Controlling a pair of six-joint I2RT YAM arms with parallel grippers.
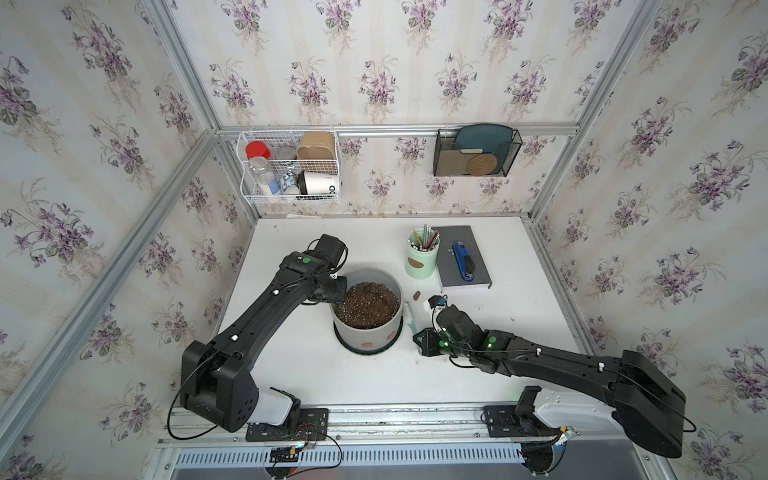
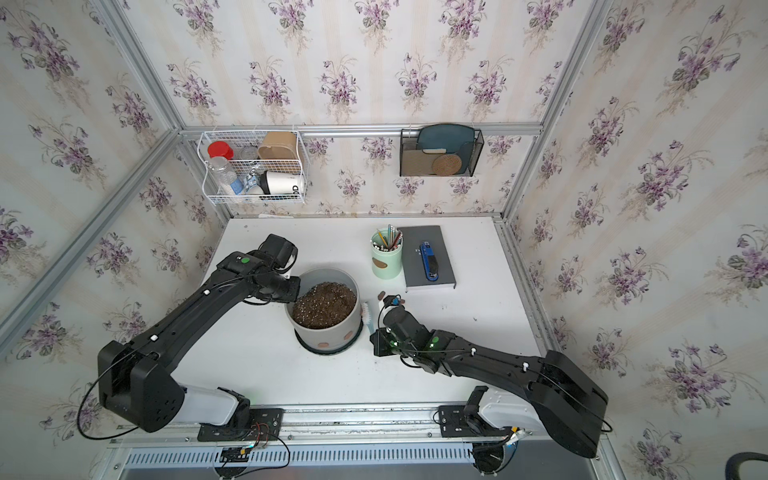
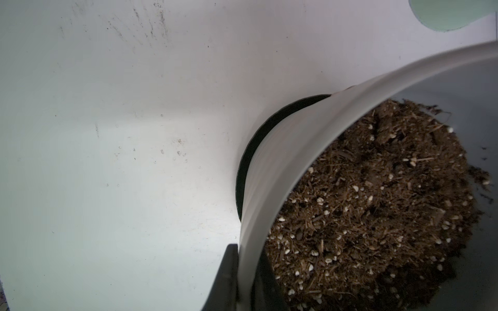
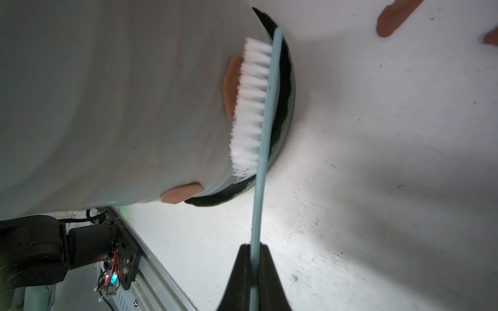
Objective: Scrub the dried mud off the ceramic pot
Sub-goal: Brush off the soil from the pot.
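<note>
Two arms work on one pot (image 1: 365,337), which stands near the middle of the table (image 1: 291,357) on one black saucer (image 1: 352,346) and is filled with soil (image 1: 365,305).

The left gripper (image 3: 245,255) is clamped on the pot's rim at its left side, one finger outside the wall and one inside. The right gripper (image 4: 253,247) is closed on the handle of one brush (image 4: 262,150). The white bristles (image 4: 250,102) press against the pot's right wall, low down, just above the saucer.

Mud blobs (image 4: 230,86) on the wall, right wrist view: two. One is under the bristle tips, and a second blob (image 4: 182,195) sits at the wall's bottom edge. Both top views also show two on the near wall; whether they are the same pair cannot be told.

Loose blobs (image 4: 396,18) on the table: two, the second cut off by the frame edge.

Behind the pot on the right stand one cup (image 1: 422,262) of pencils, bearing one brown oval, and one notebook (image 1: 478,270) carrying one blue tool (image 1: 463,261).
</note>
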